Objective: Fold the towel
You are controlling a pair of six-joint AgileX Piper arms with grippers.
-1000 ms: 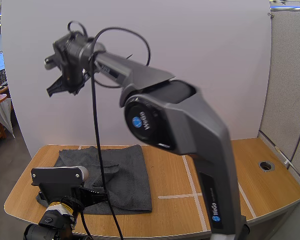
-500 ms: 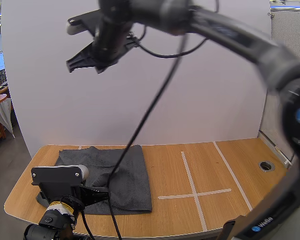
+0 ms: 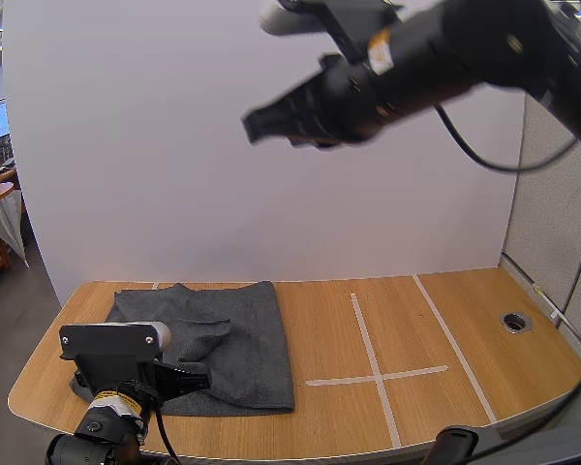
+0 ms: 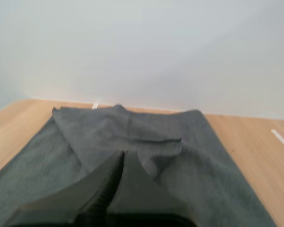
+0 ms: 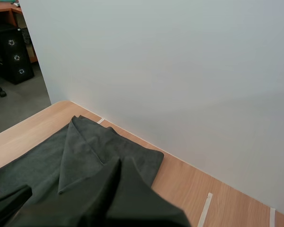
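A dark grey towel lies rumpled on the left part of the wooden table, one flap folded over near its back edge. My left gripper rests low over the towel's front left part, fingers together. In the left wrist view it is one dark wedge above the towel, holding nothing. My right gripper hangs high in the air above the table, far from the towel. In the right wrist view its fingers form a single wedge over the towel.
White tape lines form a cross on the table's middle and right. A round cable hole sits near the right edge. A white wall stands close behind the table.
My right arm has swung up and across to the right, high above the table. The towel and the left gripper have stayed where they were.
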